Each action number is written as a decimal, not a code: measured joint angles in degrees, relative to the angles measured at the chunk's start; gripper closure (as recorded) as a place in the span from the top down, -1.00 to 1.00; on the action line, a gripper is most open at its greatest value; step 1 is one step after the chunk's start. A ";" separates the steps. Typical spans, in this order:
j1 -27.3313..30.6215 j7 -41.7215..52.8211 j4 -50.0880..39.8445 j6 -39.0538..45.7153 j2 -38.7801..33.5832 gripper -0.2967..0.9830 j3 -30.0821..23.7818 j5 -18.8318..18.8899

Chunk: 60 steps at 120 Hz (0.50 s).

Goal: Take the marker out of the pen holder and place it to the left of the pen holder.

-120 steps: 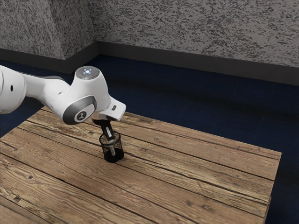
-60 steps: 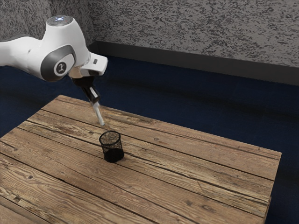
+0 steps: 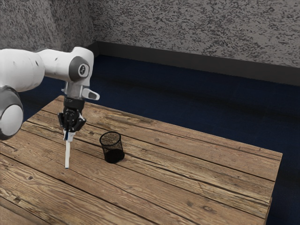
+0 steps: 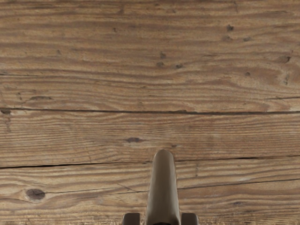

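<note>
"What does the tool (image 3: 69, 136) grip above the wooden bench (image 3: 187, 187)?"

"The white marker (image 3: 67, 154), pinched between two dark fingers (image 4: 189, 219) that press it from opposite sides. It extends below the tool, nearly upright, its pale lower end pointing down at the planks."

"Does that end touch the wood?"

"The pictures do not settle it; contact cannot be told."

"And the holder (image 3: 113, 156)?"

"The black mesh holder stands upright on the bench, near the tool, toward the exterior view's right. The marker is wholly outside it, and the two are apart."

"Where is the arm (image 3: 61, 65)?"

"Above the tool, the white arm reaches in from the exterior view's left, its hand directed down at the planks. Beyond the bench from the tool lie a dark blue floor (image 3: 187, 103) and a speckled gray wall (image 3: 201, 28)."
</note>
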 joint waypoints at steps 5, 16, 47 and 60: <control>0.30 -0.26 0.18 -1.39 1.29 -0.69 0.09 -0.22; 0.55 -0.74 1.11 -3.60 3.82 -0.69 0.23 -0.50; 1.28 -1.60 6.96 -6.33 9.96 -0.69 0.26 -0.61; 1.37 -1.85 8.01 -6.71 11.31 -0.68 0.27 -0.64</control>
